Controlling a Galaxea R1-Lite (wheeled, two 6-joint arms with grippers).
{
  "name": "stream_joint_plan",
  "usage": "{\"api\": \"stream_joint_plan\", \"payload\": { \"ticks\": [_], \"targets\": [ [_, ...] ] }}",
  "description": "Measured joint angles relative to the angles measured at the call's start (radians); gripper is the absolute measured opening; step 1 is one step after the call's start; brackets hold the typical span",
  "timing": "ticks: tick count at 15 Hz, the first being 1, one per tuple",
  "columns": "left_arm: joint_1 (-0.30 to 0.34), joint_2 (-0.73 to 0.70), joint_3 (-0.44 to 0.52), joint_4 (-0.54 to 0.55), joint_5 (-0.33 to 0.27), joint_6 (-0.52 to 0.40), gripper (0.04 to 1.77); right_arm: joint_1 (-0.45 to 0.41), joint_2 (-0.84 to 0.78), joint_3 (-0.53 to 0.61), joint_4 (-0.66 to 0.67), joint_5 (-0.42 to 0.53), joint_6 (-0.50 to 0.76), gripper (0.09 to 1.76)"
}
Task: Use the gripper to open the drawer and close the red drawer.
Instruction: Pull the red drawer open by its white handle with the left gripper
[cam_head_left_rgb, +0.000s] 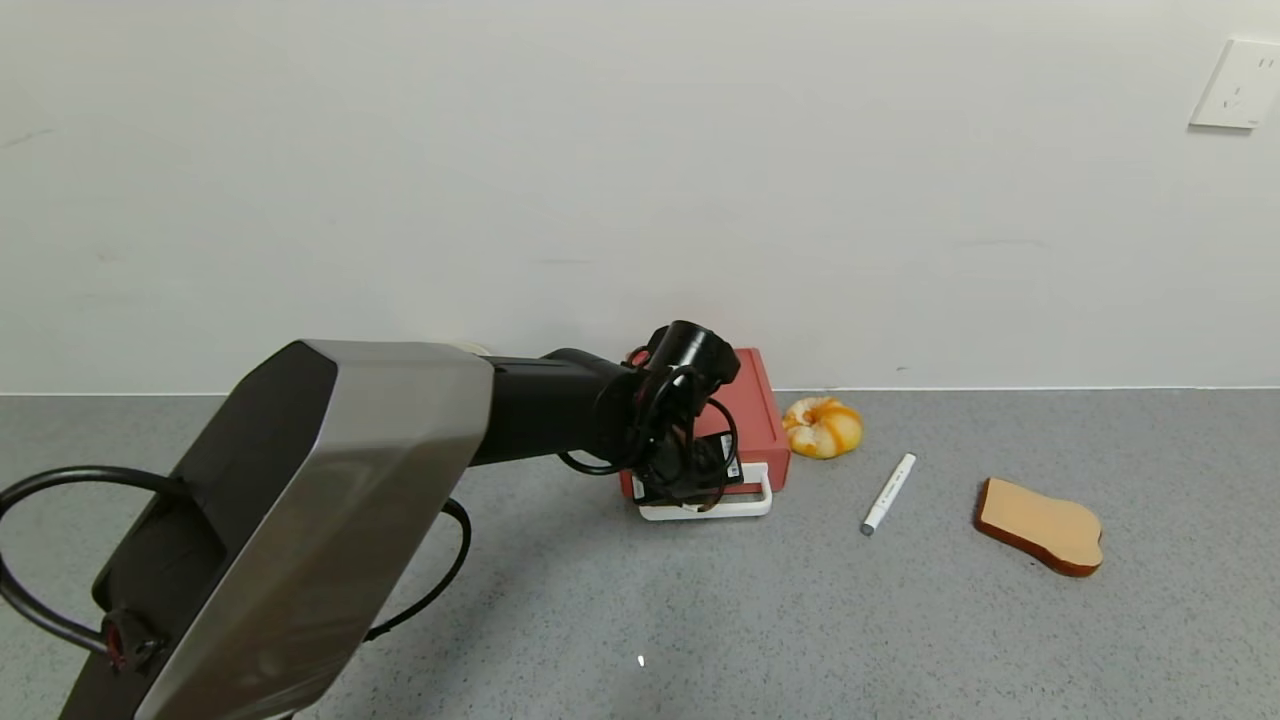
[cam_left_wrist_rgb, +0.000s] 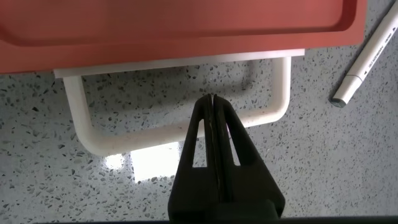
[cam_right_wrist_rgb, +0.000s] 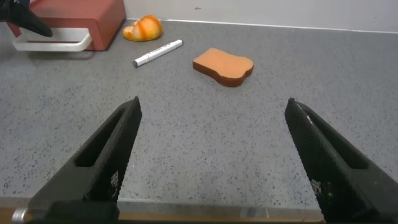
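The red drawer (cam_head_left_rgb: 755, 415) sits in the middle of the head view, against the white wall (cam_head_left_rgb: 640, 180), on the grey table (cam_head_left_rgb: 800, 620). Its white handle (cam_head_left_rgb: 745, 508) sticks out in front. The left gripper (cam_left_wrist_rgb: 213, 109) hangs over the inside of the handle loop, fingers pressed together, pinching nothing. The right gripper (cam_right_wrist_rgb: 214, 149) waits far off, spread wide. To the right lie toast (cam_head_left_rgb: 1040, 525), an orange bun (cam_head_left_rgb: 822, 427), and a pen (cam_head_left_rgb: 888, 493).
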Motion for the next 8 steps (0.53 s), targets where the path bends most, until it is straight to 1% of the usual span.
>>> {"api": "stream_joint_plan", "payload": {
  "ticks": [6,8],
  "targets": [
    [0.001,0.022,-0.005,0.008,0.003,-0.009,0.11,0.0,0.0,0.0,0.0,0.0,0.0,1.7],
    [-0.001,0.03,-0.005,0.008,0.016,-0.013,0.11,0.0,0.0,0.0,0.0,0.0,0.0,1.7]
  ]
}}
